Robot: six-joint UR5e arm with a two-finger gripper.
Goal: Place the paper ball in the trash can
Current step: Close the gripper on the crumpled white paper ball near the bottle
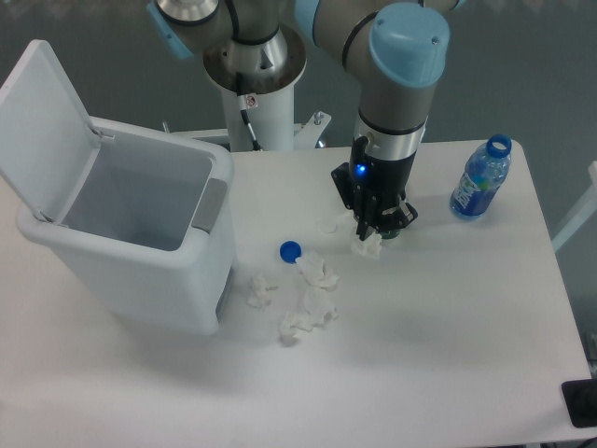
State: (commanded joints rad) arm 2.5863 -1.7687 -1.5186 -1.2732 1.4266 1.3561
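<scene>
The claw (371, 238) points straight down at the desk (448, 327), its fingers nearly closed and well above it, with a paper ball (368, 246) in view at their tips; whether the pads already pinch the paper or it lies on the desk below cannot be told from this view. The ball sits right of the blue cap (290, 250) and well apart from the trash can (140, 233), which stands at the desk's left end with its lid (42, 121) swung up and its mouth open.

Other paper wads (308, 299) lie in a loose cluster between the cap and the desk's front, and a bottle (480, 179) stands near the right edge.

The ball looks very light, soft and springy: it will likely crush under the fingers rather than resist, so little force should do, and nothing about it is fragile. Its creased surface should give the pads good friction, so slipping seems unlikely. The safest hold is probably across the thickest part of the wad, low and close to the desk, since a pinch on a loose outer flap might tear free or let the ball dangle
</scene>
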